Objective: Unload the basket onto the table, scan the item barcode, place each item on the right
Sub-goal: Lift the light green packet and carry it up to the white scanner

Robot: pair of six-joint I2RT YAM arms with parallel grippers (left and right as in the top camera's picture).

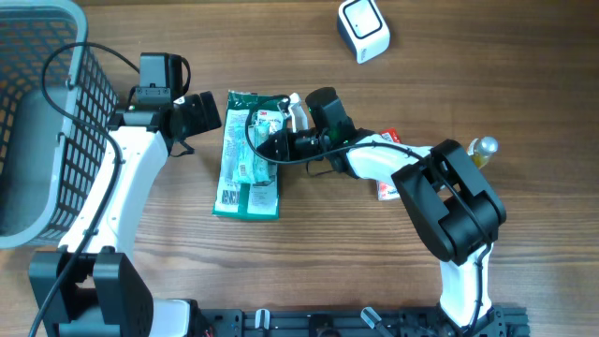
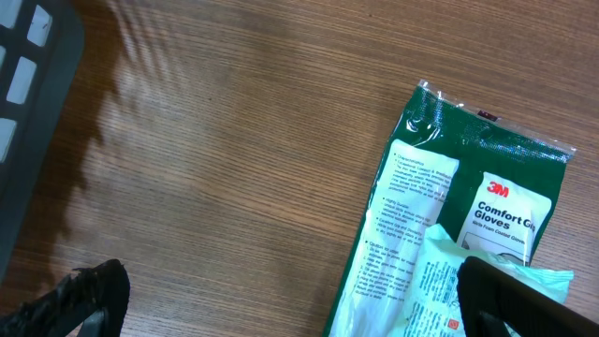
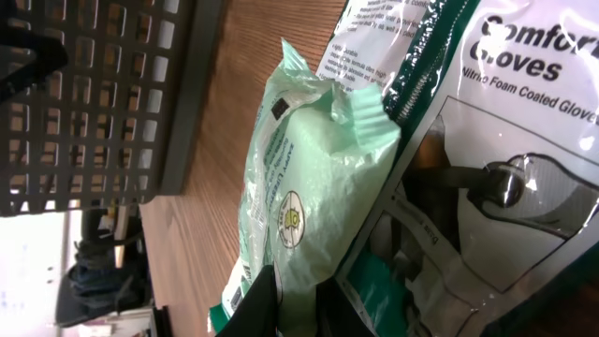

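A pale green pouch (image 3: 314, 178) hangs pinched at its lower end in my shut right gripper (image 3: 298, 301). It is held just above a dark green pack of 3M gloves (image 1: 245, 183) lying flat mid-table, and the gripper (image 1: 269, 145) sits over that pack's upper part. In the left wrist view the pouch (image 2: 440, 285) overlaps the gloves pack (image 2: 426, 187). My left gripper (image 2: 299, 304) is open just left of the pack (image 1: 195, 114), both fingertips clear of the pouch, nothing between the fingers. No barcode is legible in any view. The white scanner (image 1: 363, 30) stands at the far edge.
A grey mesh basket (image 1: 37, 122) fills the left side of the table. A red-and-white packet (image 1: 387, 190) and a small gold-capped bottle (image 1: 484, 147) lie beside the right arm. A white bottle top (image 1: 298, 110) shows near the right wrist.
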